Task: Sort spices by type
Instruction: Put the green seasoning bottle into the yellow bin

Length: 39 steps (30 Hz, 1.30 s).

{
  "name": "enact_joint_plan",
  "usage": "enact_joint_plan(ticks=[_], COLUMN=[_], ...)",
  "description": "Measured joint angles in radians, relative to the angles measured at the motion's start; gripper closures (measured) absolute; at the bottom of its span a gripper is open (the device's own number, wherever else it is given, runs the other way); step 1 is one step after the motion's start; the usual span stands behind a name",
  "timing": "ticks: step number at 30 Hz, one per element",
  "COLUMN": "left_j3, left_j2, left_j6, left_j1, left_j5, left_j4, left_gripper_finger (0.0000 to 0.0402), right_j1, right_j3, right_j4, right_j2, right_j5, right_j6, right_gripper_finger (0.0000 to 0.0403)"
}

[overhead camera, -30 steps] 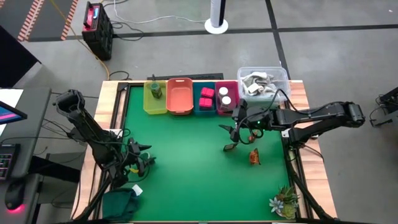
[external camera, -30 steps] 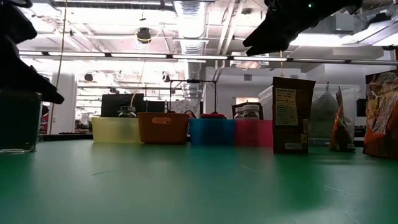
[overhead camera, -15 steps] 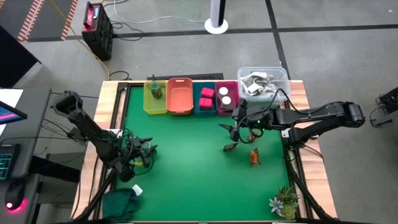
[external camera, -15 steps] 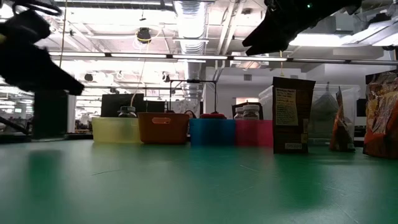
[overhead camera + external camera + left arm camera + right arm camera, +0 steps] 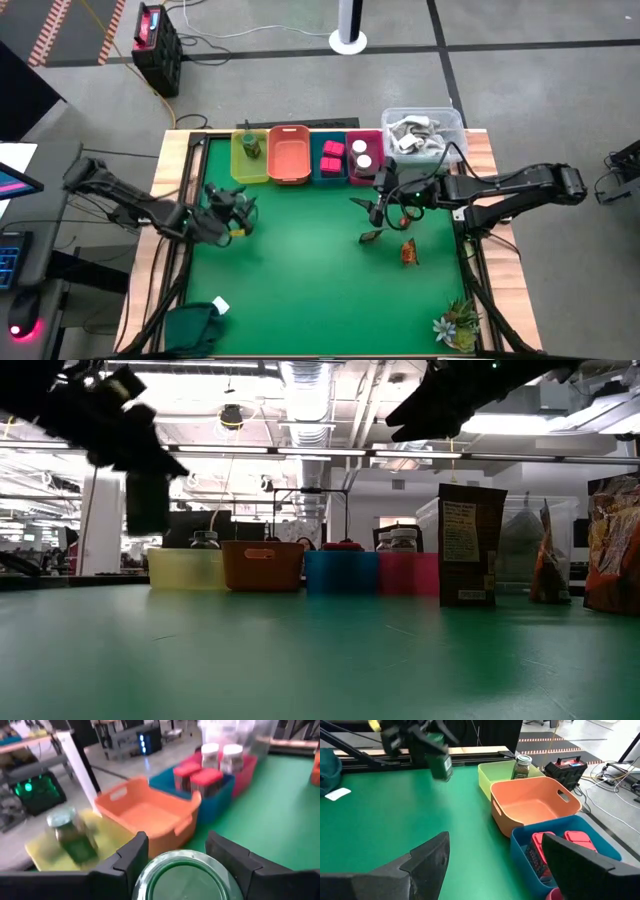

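My left gripper (image 5: 228, 212) is shut on a dark green jar (image 5: 147, 503) and holds it in the air over the table's left part, short of the yellow bin (image 5: 249, 160). That bin has another green jar (image 5: 249, 146) in it. The orange bin (image 5: 289, 155) has nothing in it. Pink-red packets (image 5: 332, 155) sit in the blue bin and white-capped jars (image 5: 362, 154) in the pink bin. Two brown-orange pouches (image 5: 371, 237) (image 5: 409, 251) are on the mat; the nearer one to the bins (image 5: 470, 545) stands upright. My right gripper (image 5: 378, 205) hangs open above the mat near the pink bin. My left gripper pinches the green jar between its two fingers (image 5: 132, 857), one on each side just under the lid (image 5: 187, 877). The fingers come from the side and point nearly level. The jar hangs upright below them, lifted clear of the mat.
A clear tub of white-grey things (image 5: 422, 132) stands to the right of the pink bin. A small spiky plant (image 5: 458, 325) sits at the near right corner. A green cloth (image 5: 192, 325) and a white card (image 5: 220, 305) lie at the near left corner.
My left gripper has risen and travelled from the near left part of the table toward the far edge and the yellow bin. It has carried the green jar, which now hangs well clear of the mat.
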Motion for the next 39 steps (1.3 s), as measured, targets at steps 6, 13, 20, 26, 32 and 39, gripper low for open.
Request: enact_joint_plan(ticks=[6,13,20,26,32,39], left_j3=[0.0,0.0,0.0,0.0,0.001,0.001], left_j2=[-0.14,-0.136,0.004,0.178,0.341,0.467], left_j6=[0.345,0.366,0.364,0.337,0.299,0.242], left_j1=[0.214,0.518,0.739,0.877,0.952,0.974], left_j5=[0.175,0.361,0.456,0.502,0.538,0.614], left_j4=[0.205,0.264,0.42,0.504,0.587,0.687], left_gripper_finger=[0.0216,0.0222,0.0218,0.0219,0.022,0.022], right_j1=[0.0,0.001,0.003,0.003,0.004,0.004], right_j3=[-0.013,-0.012,-0.012,-0.012,-0.012,-0.012], right_j4=[0.018,0.027,0.039,0.037,0.024,0.02], right_j2=[0.0,0.0,0.0,0.0,0.0,0.0], right_j5=[0.001,0.0,0.0,0.0,-0.001,-0.001], right_j6=[0.0,-0.005,-0.011,-0.011,-0.011,-0.016], right_gripper_finger=[0.0062,0.0062,0.0062,0.0062,0.0062,0.0062])
